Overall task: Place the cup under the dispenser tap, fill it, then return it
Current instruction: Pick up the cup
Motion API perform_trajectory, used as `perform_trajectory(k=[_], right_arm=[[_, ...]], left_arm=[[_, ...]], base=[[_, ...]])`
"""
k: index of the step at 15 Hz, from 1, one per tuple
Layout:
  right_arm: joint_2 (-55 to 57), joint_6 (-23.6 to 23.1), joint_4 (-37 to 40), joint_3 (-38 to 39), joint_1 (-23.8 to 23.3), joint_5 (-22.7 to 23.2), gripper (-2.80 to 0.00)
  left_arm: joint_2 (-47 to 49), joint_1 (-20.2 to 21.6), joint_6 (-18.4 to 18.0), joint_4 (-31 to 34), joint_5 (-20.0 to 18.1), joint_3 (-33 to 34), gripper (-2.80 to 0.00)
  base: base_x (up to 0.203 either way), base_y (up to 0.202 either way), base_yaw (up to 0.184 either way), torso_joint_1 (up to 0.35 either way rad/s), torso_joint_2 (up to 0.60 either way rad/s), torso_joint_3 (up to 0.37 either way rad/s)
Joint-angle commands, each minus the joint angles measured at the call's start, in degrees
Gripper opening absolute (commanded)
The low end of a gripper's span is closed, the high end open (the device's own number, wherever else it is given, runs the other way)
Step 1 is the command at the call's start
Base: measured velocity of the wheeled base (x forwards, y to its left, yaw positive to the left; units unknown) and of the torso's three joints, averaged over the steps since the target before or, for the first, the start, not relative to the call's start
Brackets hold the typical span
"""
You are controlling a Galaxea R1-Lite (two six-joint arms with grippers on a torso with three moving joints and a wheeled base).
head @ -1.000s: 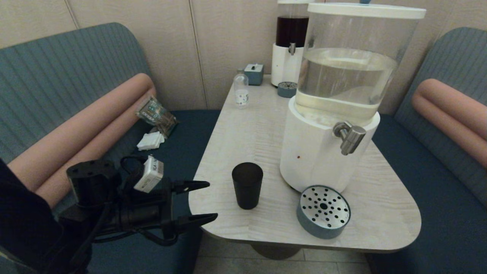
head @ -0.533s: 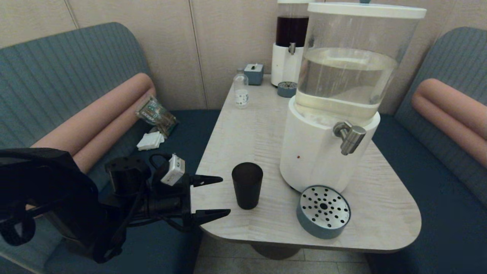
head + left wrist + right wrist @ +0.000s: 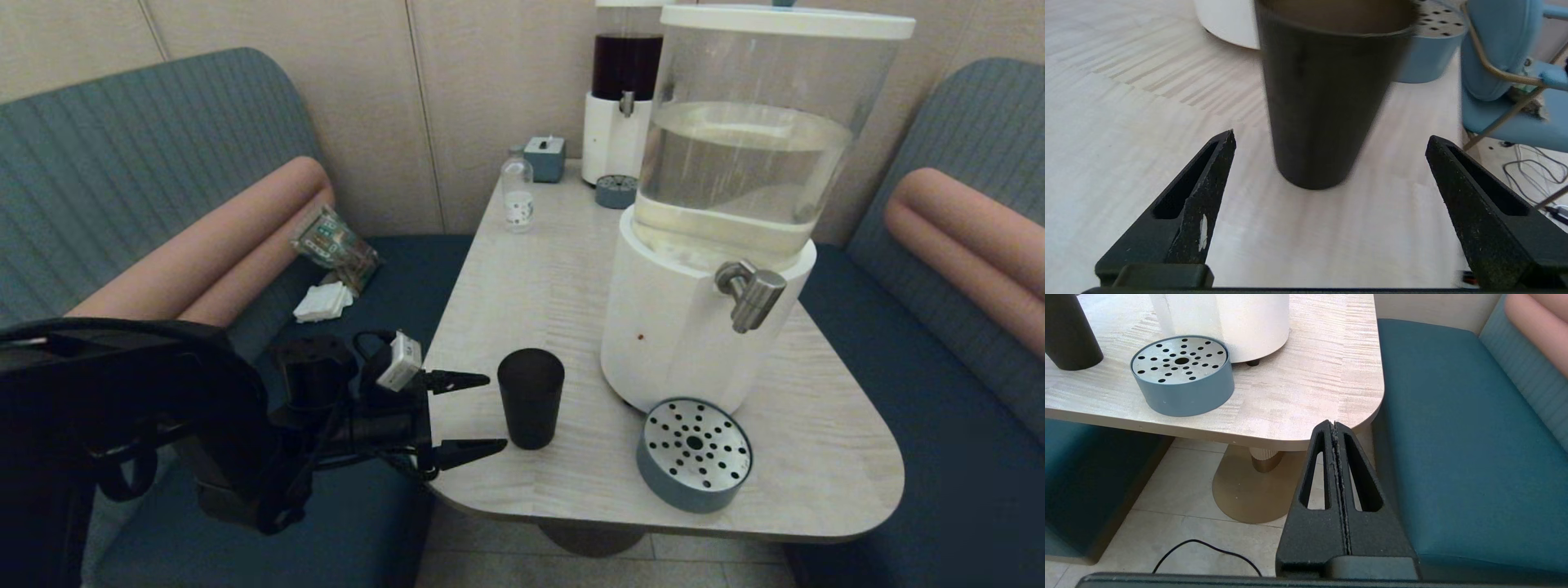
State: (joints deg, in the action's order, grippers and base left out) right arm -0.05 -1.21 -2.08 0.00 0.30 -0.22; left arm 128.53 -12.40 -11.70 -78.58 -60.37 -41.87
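Table: pale wood top, filling the centre of the head view, rounded corner at lower right.

Large dispenser: right of centre in the head view, clear tank of pale liquid on a white base. The dispenser tap juts from the base at centre right, angled down. Directly below and slightly left sits the drip tray, a round blue dish with a perforated metal top, just beside the base.

A smaller dark-liquid dispenser stands at top centre, well apart from the work.

The cup: upright on the table, lower centre of the head view, left of the white base and apart from it. Not yet under the tap.

Left gripper: lower left of centre in the head view, level with the cup, fingers spread wide. Its 2 tips flank the cup's near side without touching; the left wrist view shows the cup centred between the fingers, with clear table on both sides.

Right gripper: parked off the table's lower corner, fingers pressed together, nothing held.

Risks, judged from this layout:
1. Cup is tall, light-looking and tapered. If 1 finger meets it first during closing, it could tip or skid toward the base.
2. A grip low on the narrow end may let it pivot in transit.
3. Tray rim is raised; dragging the cup instead of lifting could catch it there.
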Motion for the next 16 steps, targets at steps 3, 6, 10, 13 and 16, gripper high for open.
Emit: perform_trajectory(k=[3, 6, 10, 13, 16], right_arm=[[0.0, 0.0, 0.0, 0.9, 0.0, 0.0, -2.8], [0.0, -0.1, 0.0, 0.9, 0.0, 0.0, -2.8], [0.0, 0.0, 0.0, 0.9, 0.0, 0.0, -2.8], [0.0, -0.1, 0.0, 0.9, 0.0, 0.0, -2.8], [0.0, -0.1, 0.0, 0.9, 0.0, 0.0, -2.8]], left_arm=[[5.1, -2.5, 0.9, -0.6, 0.1, -5.5, 0.0], [6.8, -4.1, 1.6, -0.6, 1.9, -9.4, 0.0], [9.0, -4.9, 1.9, -0.7, 4.9, -12.2, 0.0], [9.5, -5.1, 3.0, -1.9, 6.0, -12.5, 0.0], [10.5, -5.8, 4.4, -5.0, 9.2, -13.2, -2.8]], base=[[0.0, 0.0, 0.0, 0.0, 0.0, 0.0], [0.0, 0.0, 0.0, 0.0, 0.0, 0.0], [0.0, 0.0, 0.0, 0.0, 0.0, 0.0], [0.0, 0.0, 0.0, 0.0, 0.0, 0.0], [0.0, 0.0, 0.0, 0.0, 0.0, 0.0]])
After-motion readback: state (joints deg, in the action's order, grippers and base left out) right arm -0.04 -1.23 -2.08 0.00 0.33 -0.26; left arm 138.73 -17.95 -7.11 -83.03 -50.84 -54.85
